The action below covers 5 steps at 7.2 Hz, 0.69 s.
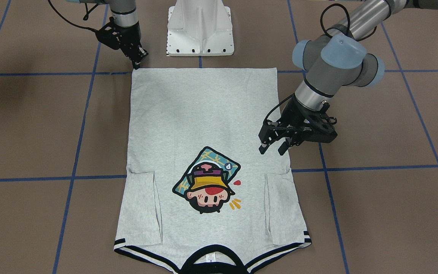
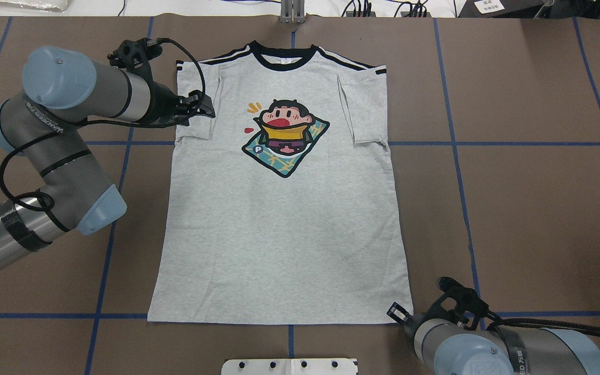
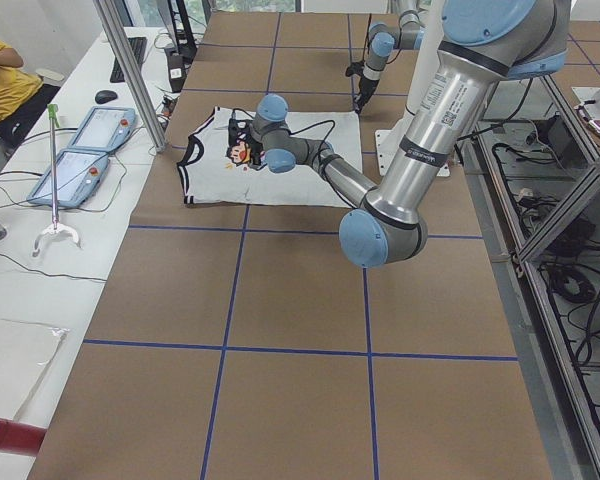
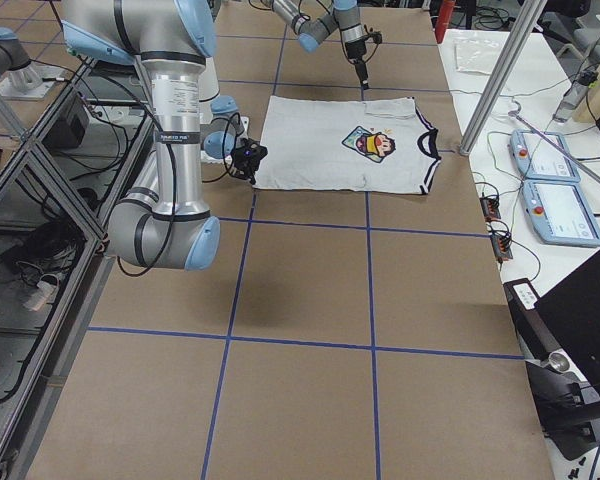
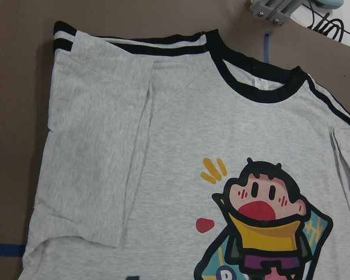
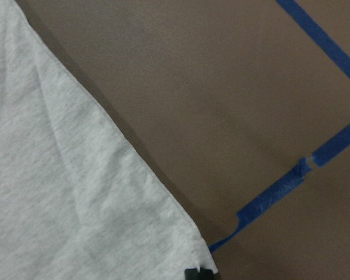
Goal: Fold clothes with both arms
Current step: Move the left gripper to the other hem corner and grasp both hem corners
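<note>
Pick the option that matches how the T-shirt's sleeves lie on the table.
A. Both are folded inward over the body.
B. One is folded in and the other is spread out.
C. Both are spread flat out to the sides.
A: in the overhead view both sleeves lie turned in on the front of the T-shirt, within its straight side edges.
</note>
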Tool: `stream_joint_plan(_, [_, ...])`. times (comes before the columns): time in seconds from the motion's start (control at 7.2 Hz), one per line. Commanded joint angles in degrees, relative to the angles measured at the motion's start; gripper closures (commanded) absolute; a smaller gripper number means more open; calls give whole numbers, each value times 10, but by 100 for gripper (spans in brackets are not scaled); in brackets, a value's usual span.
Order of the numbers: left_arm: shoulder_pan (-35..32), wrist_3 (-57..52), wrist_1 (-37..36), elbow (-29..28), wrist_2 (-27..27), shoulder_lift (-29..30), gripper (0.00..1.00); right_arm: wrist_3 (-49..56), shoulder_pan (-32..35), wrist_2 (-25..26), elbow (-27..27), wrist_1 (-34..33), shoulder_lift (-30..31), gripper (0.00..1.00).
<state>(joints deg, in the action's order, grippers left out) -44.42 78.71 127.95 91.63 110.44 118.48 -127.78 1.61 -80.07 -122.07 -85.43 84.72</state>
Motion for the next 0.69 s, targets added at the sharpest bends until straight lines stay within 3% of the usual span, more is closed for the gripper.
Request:
stream_joint_plan(0.0, [29, 70, -49, 82, 7, -39, 31, -11, 3, 0, -9, 0, -1, 100])
stream_joint_plan(0.42, [159, 177, -91, 255, -79, -207, 31, -11, 12, -2, -17, 0, 2, 100])
stream_joint_plan(0.56, [195, 214, -103, 270, -97, -241, 31, -11, 13, -2, -18, 0, 1, 100])
